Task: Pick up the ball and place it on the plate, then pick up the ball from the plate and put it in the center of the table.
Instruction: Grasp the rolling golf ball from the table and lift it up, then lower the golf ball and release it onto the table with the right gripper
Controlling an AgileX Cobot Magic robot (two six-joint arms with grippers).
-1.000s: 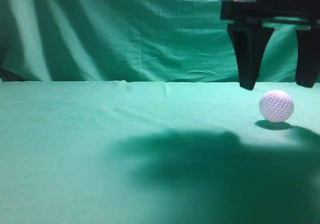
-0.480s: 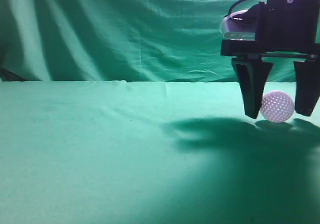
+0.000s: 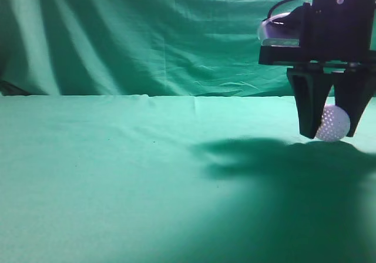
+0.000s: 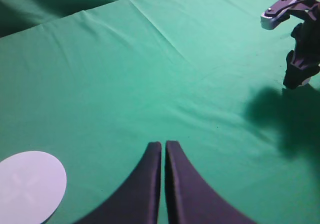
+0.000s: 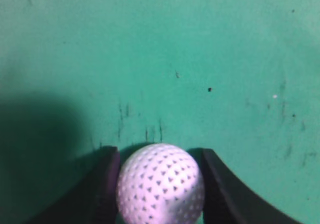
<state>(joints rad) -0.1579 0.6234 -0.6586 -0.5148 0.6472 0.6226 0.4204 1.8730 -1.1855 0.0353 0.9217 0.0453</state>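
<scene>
The white dimpled ball (image 3: 333, 122) sits at the right of the green table (image 3: 117, 157), between the two black fingers of my right gripper (image 3: 330, 134). In the right wrist view both fingers of the right gripper (image 5: 160, 153) press on the sides of the ball (image 5: 161, 189), low over the cloth. My left gripper (image 4: 163, 144) is shut and empty, hovering above the table. A white round plate (image 4: 30, 184) lies flat on the cloth to the lower left of it.
A wrinkled green cloth backdrop (image 3: 147, 34) hangs behind the table's far edge. The right arm (image 4: 300, 59) shows at the far right of the left wrist view. Its shadow darkens the cloth in front.
My right gripper came down around the ball, then its fingers closed onto it. The ball shifted slightly to the right. The rest of the exterior view has not changed.
</scene>
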